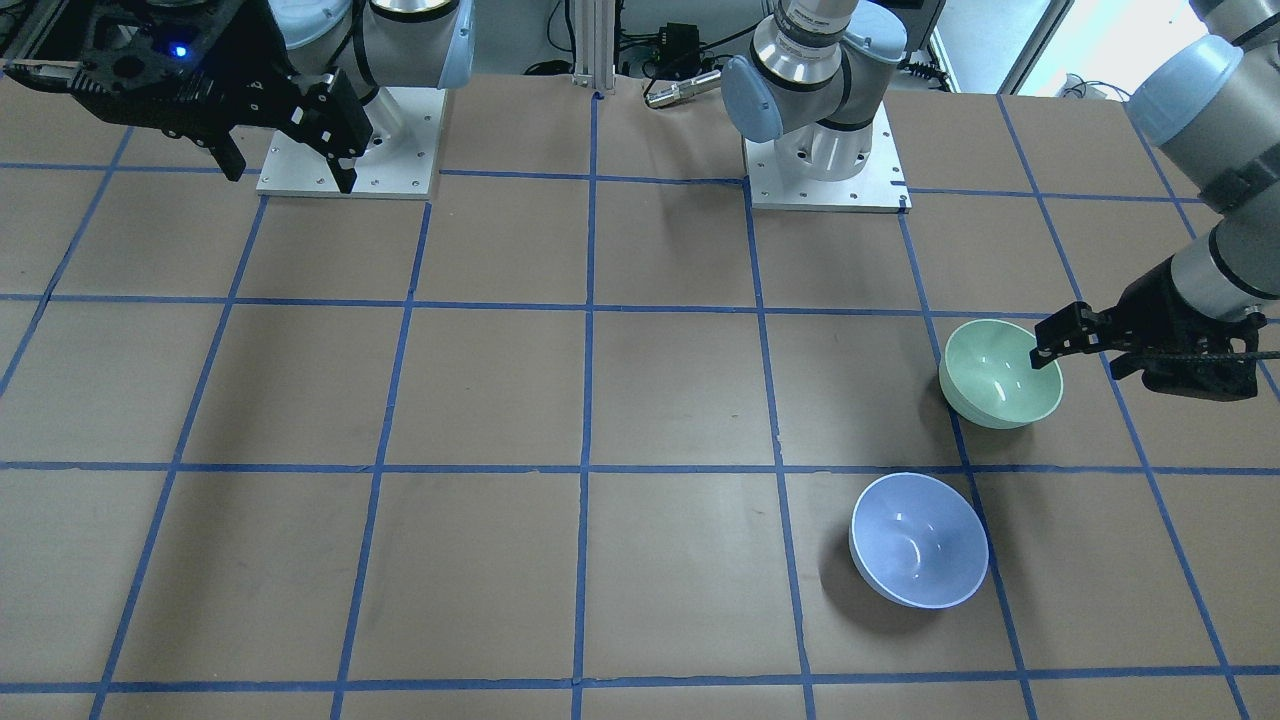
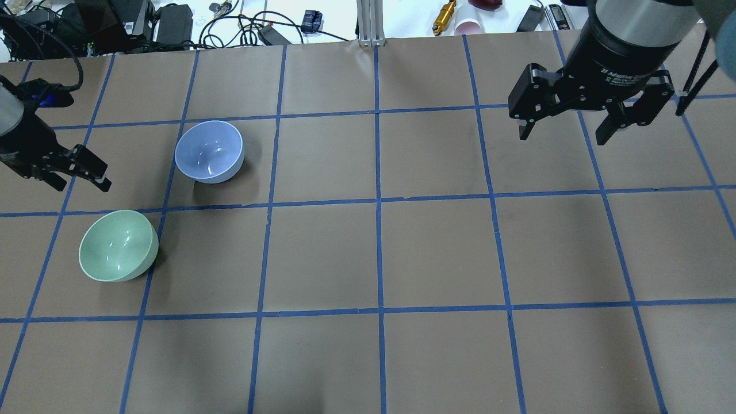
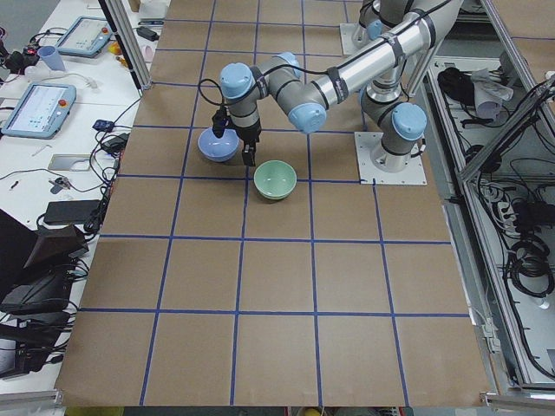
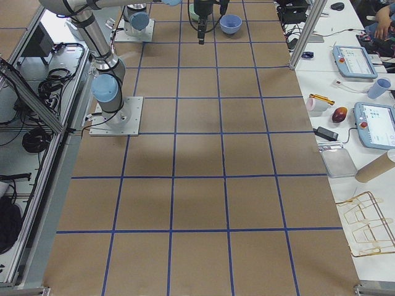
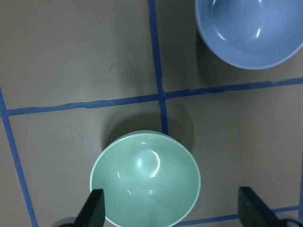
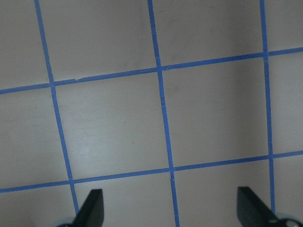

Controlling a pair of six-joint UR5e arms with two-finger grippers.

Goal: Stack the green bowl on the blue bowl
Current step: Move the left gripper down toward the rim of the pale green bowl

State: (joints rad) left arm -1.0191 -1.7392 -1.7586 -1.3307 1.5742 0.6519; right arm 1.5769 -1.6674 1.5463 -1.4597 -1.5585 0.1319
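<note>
Here, in the overhead view, the green bowl (image 2: 118,245) sits upright at the left of the frame, a little below mid-height, on the brown table (image 2: 437,259) crossed by blue tape lines (image 2: 378,201); the blue bowl (image 2: 209,150) stands upright above and to the right of it, in the next taped square, near but apart, with a tape line running between them. The left gripper (image 2: 77,179) hangs at the left edge, just above the green bowl in the picture, its fingers spread wide. In the left wrist view the two dark fingertips (image 5: 93,210) show near the bottom corners; the green bowl lies low in the frame between them, and the blue bowl is cut by the upper right edge; whether a finger touches the green rim I cannot tell. The right gripper (image 2: 562,137) hovers at the upper right, well apart from both bowls, its jaws likewise wide apart over the taped table.
</note>
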